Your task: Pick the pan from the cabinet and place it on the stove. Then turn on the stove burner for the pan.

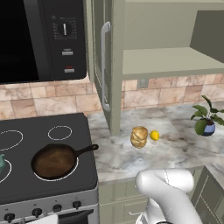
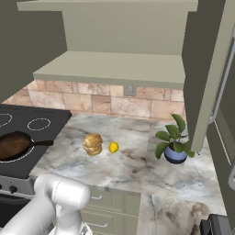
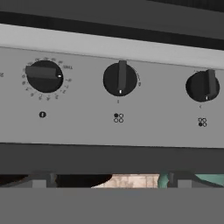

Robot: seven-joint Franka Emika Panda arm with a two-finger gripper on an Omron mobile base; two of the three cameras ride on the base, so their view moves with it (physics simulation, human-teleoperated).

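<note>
Pan [image 1: 56, 160] sitting on stove [image 1: 43, 148] burner ring, handle pointing 2 o'clock. End effector released, facing knobs; middle knob [image 3: 120, 79] lying at 12 o'clock, pointer vertical.

The stove [image 1: 65, 127] is cut off by the left and bottom edges of the left base view. A teal kettle [image 1: 1, 162] is seen only as a sliver at the left edge. The microwave [image 1: 39, 39] is cropped at top and left. In the hand view, the numbers around the left knob [image 3: 43, 76] are too small to be read.
</note>
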